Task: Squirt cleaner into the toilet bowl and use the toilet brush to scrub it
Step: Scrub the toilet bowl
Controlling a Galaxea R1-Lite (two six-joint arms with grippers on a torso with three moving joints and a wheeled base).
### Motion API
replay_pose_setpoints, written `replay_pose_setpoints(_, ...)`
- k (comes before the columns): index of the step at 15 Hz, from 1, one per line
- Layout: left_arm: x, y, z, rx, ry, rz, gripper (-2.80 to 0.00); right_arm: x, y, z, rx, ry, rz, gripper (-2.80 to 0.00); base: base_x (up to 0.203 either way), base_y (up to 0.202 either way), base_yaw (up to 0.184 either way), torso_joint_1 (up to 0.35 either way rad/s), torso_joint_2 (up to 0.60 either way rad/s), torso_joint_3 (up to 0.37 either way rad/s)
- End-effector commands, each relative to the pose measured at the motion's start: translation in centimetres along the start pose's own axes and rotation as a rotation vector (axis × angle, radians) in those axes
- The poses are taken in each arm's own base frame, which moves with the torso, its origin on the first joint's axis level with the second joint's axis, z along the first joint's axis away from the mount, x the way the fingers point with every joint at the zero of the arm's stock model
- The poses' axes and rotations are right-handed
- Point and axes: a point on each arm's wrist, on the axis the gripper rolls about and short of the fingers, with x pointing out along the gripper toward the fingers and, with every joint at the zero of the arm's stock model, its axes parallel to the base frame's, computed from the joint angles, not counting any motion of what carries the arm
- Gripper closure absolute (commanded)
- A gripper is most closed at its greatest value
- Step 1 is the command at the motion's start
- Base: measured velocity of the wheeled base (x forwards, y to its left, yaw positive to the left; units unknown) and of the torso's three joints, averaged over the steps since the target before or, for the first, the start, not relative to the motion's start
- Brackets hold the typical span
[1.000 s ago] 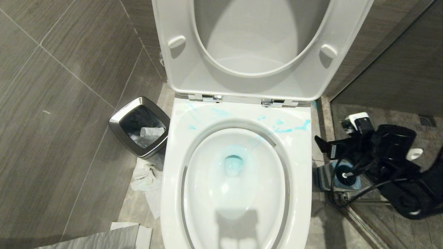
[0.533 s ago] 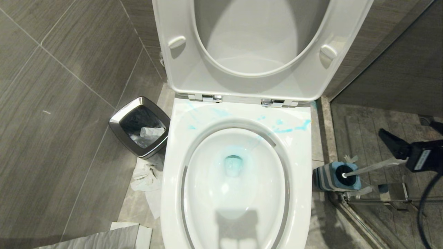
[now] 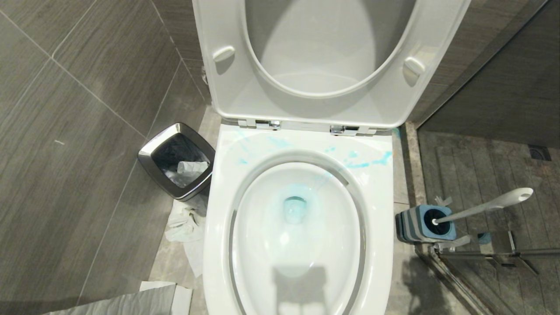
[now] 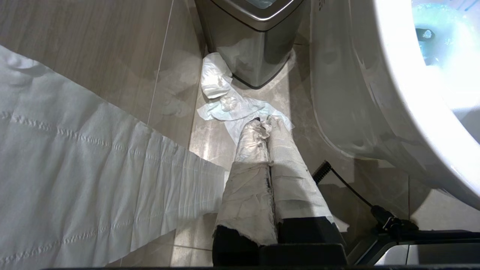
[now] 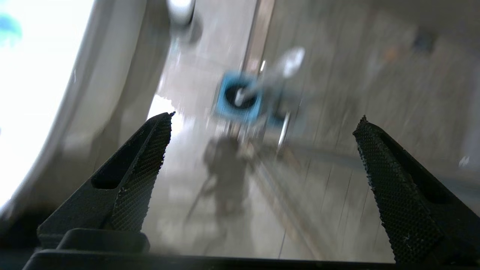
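One large white glossy ceramic toilet bowl [image 3: 302, 227] stands with seat and lid raised, blue streaks on its rim. One dark square steel-rimmed waste bin [image 3: 177, 159] sits at its left. One toilet brush [image 3: 481, 209] rests in its striped blue-grey holder at the bowl's right, long white handle slanting up and rightward. Right gripper [image 5: 262, 150] gapes wide, empty; left gripper [image 4: 267, 129], paper-wrapped, is closed.

Right hand [image 5: 262, 150] left head view
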Motion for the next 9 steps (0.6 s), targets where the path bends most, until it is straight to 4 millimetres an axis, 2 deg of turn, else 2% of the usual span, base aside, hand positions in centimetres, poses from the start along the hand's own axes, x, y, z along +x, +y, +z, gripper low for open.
replay_pose_setpoints(1, 0.0, 0.0, 0.0, 0.0, 0.002, 0.001, 0.0, 0.7, 0.3, -0.9, 0.025, 0.06, 0.014, -2.8, 0.0, 0.0, 0.0, 0.0, 0.0, 0.0)
replay_pose_setpoints(5, 0.0, 0.0, 0.0, 0.0, 0.002, 0.001, 0.0, 5.5, 1.9, -2.5, 0.13, 0.232, 0.01, -2.8, 0.0, 0.0, 0.0, 0.0, 0.0, 0.0)
replay_pose_setpoints(9, 0.0, 0.0, 0.0, 0.0, 0.002, 0.001, 0.0, 8.8, 1.7, -5.3, 0.197, 0.398, -0.023, -2.8, 0.0, 0.0, 0.0, 0.0, 0.0, 0.0)
